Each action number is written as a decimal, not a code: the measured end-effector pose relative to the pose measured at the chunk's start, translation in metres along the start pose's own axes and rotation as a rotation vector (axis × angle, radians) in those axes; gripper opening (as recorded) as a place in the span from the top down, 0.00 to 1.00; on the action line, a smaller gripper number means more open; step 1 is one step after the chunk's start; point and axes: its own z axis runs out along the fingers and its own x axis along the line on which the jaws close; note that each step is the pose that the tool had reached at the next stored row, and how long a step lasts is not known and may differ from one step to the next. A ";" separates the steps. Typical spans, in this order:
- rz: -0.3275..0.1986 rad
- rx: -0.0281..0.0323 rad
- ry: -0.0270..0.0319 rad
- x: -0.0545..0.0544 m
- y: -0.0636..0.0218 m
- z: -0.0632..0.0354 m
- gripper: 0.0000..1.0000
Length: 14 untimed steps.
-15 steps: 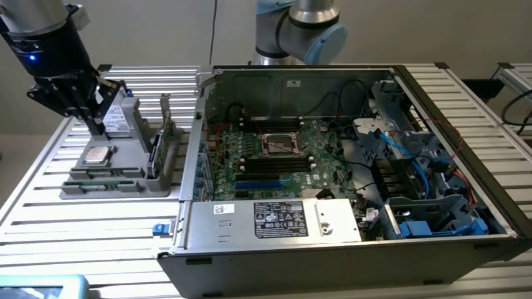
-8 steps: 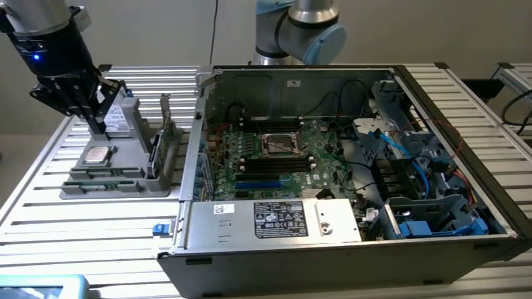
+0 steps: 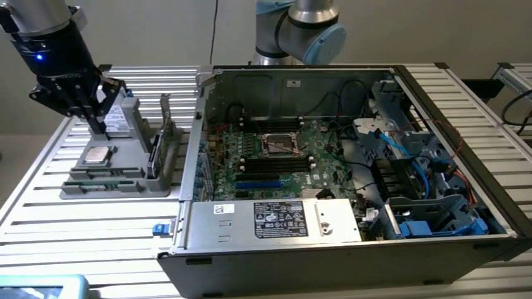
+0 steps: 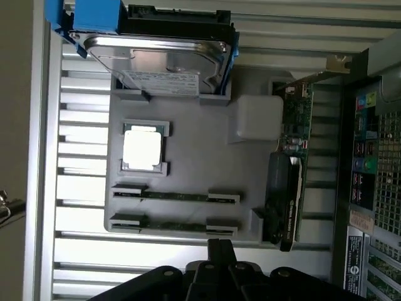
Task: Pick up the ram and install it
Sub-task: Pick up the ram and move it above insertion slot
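The ram (image 4: 175, 195) stands on edge in the gray tray (image 4: 200, 164), a second stick (image 4: 169, 224) beside it. The gripper (image 4: 220, 251) hangs above, clenched on nothing. A silver chip (image 4: 143, 149) sits near.

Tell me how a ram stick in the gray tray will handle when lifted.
Probably stiff and light: the ram is a thin board seated on edge. End brackets on the gray tray hold it, so it likely resists a tilted pull. Its narrow edge may slip.
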 end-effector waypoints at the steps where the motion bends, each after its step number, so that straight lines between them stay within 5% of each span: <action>1: -0.018 -0.0002 -0.0003 0.000 0.0000 0.0000 0.89; 14: -0.249 -0.0036 -0.0044 0.000 0.0000 0.0005 0.89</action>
